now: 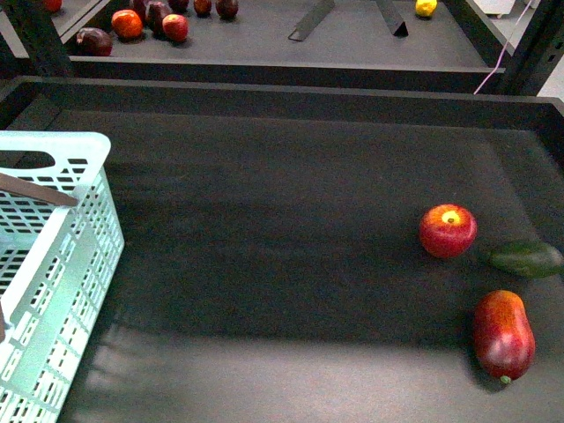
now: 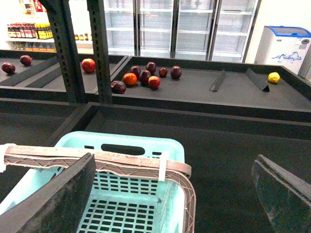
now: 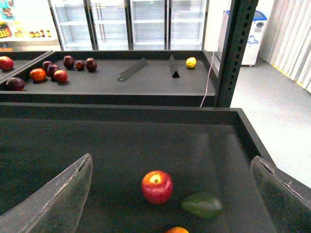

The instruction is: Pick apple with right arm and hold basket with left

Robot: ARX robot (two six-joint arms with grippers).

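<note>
The red apple [image 1: 448,230] with a yellow stem patch lies on the dark tray at the right; it also shows in the right wrist view [image 3: 157,187]. My right gripper [image 3: 170,199] is open and empty, hovering above and short of the apple, which lies between its spread fingers [image 3: 63,199]. The pale turquoise basket [image 1: 53,256] stands at the left edge, cut off by the frame. In the left wrist view the basket [image 2: 131,194] and its grey-brown handles [image 2: 97,162] with a white tie lie below my open left gripper [image 2: 170,199]. Neither arm shows in the front view.
A dark green fruit [image 1: 527,258] and a longer dark-red oval fruit [image 1: 503,335] lie close to the apple. The tray's raised back wall [image 1: 282,92] runs across. Beyond it, a shelf holds several fruits [image 1: 141,22] and a yellow one [image 1: 426,7]. A steel post [image 3: 233,53] stands at the right.
</note>
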